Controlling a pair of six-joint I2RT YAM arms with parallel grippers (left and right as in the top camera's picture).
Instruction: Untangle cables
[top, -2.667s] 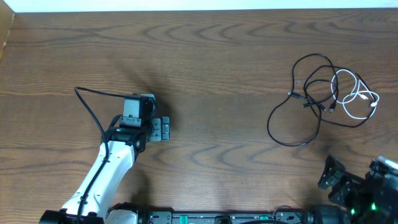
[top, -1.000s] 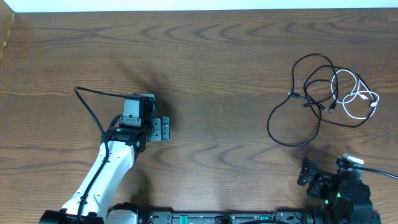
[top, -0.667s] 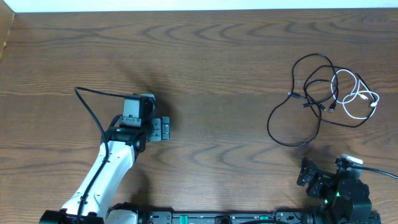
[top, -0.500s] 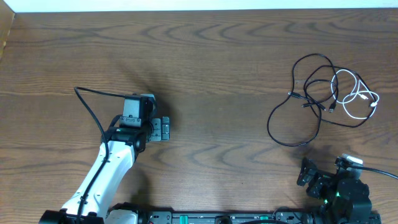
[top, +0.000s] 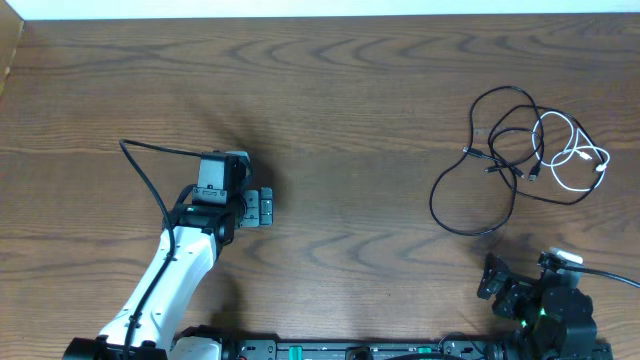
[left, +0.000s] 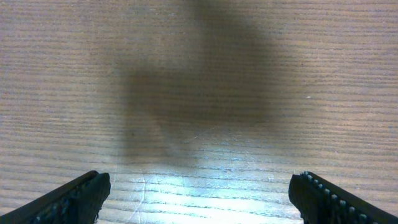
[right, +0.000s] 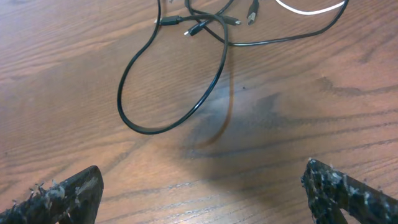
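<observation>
Right tool released, empty, aimed at the cables so we can pick a loop; left tool released too.

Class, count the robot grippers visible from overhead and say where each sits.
2. The left gripper hangs over the table left of centre, far from the cables. The right gripper is at the near right edge, just short of the cables.

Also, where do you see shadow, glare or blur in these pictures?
Left wrist view: a broad dark shadow on the table, a bright glare patch below it. Right wrist view: a soft shadow beside the black cable loop. Overhead view: mostly even light, sharp.
</observation>
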